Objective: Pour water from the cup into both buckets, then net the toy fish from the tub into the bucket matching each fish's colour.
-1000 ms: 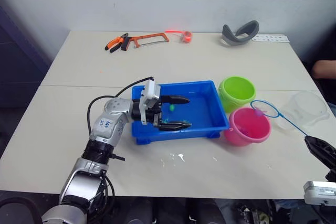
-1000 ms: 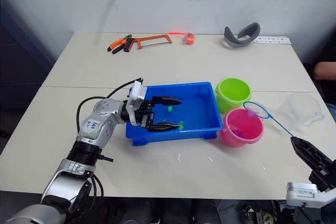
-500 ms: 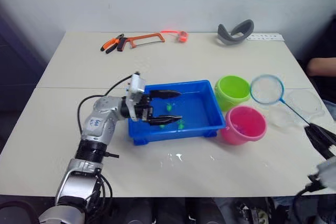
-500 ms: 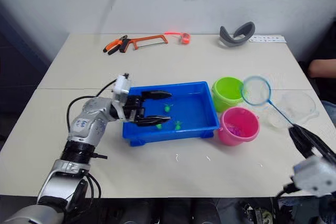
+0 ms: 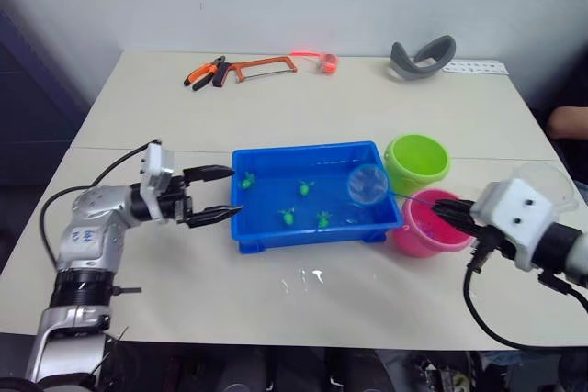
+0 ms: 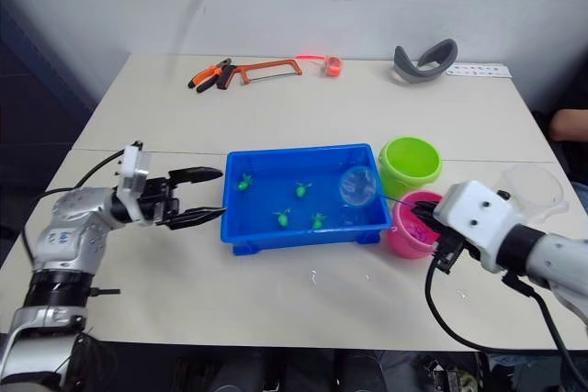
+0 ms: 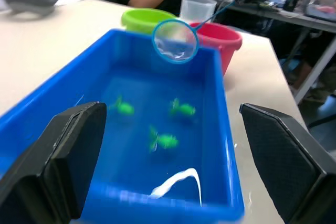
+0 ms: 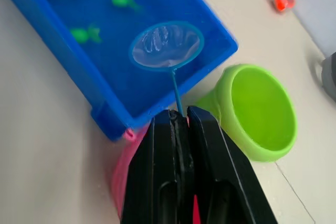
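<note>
With its fingers clamped on the handle, the right gripper (image 8: 177, 124) holds the net (image 5: 367, 184) empty over the tub (image 5: 266, 232); netting is underway, and the green fish (image 5: 323, 219) beneath it likely needs scooping next.

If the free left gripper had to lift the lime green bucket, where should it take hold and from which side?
Judging by its pose, best at the rim. The lime green bucket stands upright with its mouth open, so one finger could go inside and one outside. Come from above, at its far side: the tub lies close on its left and the pink bucket sits against its near side. The left gripper is open, short of the tub.
</note>
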You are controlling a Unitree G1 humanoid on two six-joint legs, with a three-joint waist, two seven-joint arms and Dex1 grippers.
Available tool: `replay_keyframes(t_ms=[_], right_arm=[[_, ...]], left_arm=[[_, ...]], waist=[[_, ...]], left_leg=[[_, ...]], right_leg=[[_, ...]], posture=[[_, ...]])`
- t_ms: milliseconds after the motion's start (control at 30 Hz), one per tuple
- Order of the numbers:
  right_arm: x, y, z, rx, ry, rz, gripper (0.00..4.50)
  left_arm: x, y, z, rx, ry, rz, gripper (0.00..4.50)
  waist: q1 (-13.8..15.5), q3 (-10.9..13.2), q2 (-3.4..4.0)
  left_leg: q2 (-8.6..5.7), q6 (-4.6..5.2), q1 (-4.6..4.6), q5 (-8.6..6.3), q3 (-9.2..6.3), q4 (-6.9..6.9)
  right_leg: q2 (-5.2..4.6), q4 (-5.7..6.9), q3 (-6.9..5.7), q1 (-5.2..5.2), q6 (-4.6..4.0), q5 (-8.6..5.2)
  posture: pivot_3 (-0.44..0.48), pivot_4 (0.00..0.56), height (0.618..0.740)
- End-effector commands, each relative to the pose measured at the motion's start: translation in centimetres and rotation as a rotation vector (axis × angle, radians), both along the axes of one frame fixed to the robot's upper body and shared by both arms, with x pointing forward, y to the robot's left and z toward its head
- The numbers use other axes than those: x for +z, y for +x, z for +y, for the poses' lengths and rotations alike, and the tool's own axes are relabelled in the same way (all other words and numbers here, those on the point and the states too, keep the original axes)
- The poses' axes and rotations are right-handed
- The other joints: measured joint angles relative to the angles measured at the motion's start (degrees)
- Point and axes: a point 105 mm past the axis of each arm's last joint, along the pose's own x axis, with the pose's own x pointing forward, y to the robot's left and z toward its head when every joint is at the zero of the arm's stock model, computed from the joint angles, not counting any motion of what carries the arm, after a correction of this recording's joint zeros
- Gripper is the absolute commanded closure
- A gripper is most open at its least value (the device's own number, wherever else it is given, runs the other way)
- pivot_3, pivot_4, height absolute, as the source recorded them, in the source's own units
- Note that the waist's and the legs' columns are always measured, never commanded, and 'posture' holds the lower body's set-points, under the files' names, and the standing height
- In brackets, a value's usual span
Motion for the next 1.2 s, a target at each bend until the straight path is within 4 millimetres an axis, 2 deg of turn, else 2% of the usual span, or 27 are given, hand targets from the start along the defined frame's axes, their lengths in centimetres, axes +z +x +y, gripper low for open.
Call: replay_keyframes(t_ms=[33,200,333,433,633,767,967,1200], right_arm=[[-0.1,1.1,0.4,0.042,-0.055,-0.016,4.50],[-0.3,2.7,2.0,0.134,-0.077,0.004,4.50],[-0.8,3.4,3.4,0.214,-0.059,0.059,4.50],[-1.1,3.8,3.7,0.250,-0.076,0.082,4.50],[-1.0,4.3,4.0,0.310,-0.102,0.117,4.50],[-1.5,4.0,4.6,0.344,-0.077,0.163,4.50],[-2.0,3.8,5.5,0.371,-0.040,0.210,4.50],[-1.9,3.8,6.3,0.363,0.031,0.230,4.50]], left_arm=[[1.3,-0.9,-0.2,-0.016,0.013,-0.070,0.08],[1.1,-2.2,-0.9,-0.042,0.038,-0.053,0.08],[1.1,-2.4,-1.1,-0.041,0.057,-0.042,0.08],[1.1,-2.5,-1.0,-0.042,0.089,-0.034,0.08],[1.5,-2.9,0.4,-0.027,0.140,-0.011,0.08],[1.3,-2.9,2.9,0.040,0.164,0.025,0.08],[2.0,-3.4,5.1,0.057,0.141,0.046,0.08],[2.2,-3.7,5.4,0.033,0.149,0.071,0.08]], waist=[[0.0,0.0,0.00],[-0.3,0.0,0.02],[-0.3,0.0,0.02],[-0.2,0.0,0.02],[-0.3,0.0,0.02],[-0.5,0.0,0.02],[-0.9,0.0,0.03],[-1.6,0.0,0.03]], left_leg=[[-0.03,0.04,-0.03,0.02,-0.01,0.00],[-0.01,0.01,0.00,0.03,0.02,0.01],[0.01,-0.04,0.00,0.05,0.03,0.00],[0.00,-0.03,0.00,0.05,0.04,0.00],[0.01,-0.03,-0.01,0.04,0.04,-0.01],[0.01,-0.04,-0.01,0.04,0.04,-0.01],[0.01,-0.04,-0.01,0.03,0.05,-0.02],[0.01,-0.06,-0.01,0.02,0.03,-0.04]], right_leg=[[-0.03,-0.04,-0.03,0.00,0.04,0.02],[-0.01,-0.11,0.00,0.00,0.09,0.05],[0.04,-0.04,0.00,-0.01,0.08,0.05],[0.04,0.01,-0.01,-0.01,0.08,0.05],[0.04,-0.01,-0.01,-0.02,0.08,0.04],[0.04,0.00,-0.02,-0.03,0.08,0.04],[0.02,0.02,-0.02,-0.04,0.08,0.04],[0.01,0.02,-0.02,-0.04,0.07,0.04]], posture=[[0.000,0.150,0.740],[0.000,0.150,0.740],[0.000,0.150,0.740],[0.000,0.150,0.740],[0.000,0.150,0.740],[0.000,0.150,0.740],[0.000,0.150,0.740],[0.000,0.150,0.740]])
